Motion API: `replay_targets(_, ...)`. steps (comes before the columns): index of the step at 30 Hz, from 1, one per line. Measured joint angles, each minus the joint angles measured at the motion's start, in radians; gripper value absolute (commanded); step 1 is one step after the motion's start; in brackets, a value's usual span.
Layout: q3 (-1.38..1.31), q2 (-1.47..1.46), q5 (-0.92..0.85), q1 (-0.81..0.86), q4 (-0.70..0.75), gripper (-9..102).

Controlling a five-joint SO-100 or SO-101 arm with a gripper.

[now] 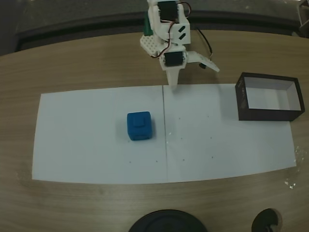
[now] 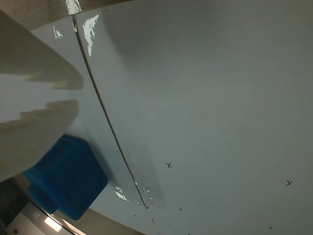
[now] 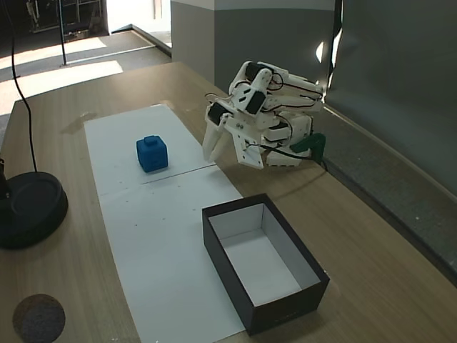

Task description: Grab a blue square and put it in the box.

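Reach phase | my gripper (image 1: 193,75) shut, holding nothing, well apart from blue square (image 1: 139,125) | box (image 1: 241,99) waits empty for it.

1. Wood-grain counter (image 3: 371,236), curved along its far edge, with white paper sheets (image 1: 87,145) laid across the middle.
2. Grey wall (image 3: 400,64) behind, above a dark ledge.
3. Bright sunlight on the floor (image 3: 57,61) beyond.
4. Round black base (image 3: 28,207) with a thin cable rising.
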Motion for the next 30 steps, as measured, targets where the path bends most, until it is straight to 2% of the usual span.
replay_targets(23,0.000,0.000,0.000,-0.005,-0.002,0)
replay_targets(30,-0.046,-0.005,-0.012,0.012,-0.121,2)
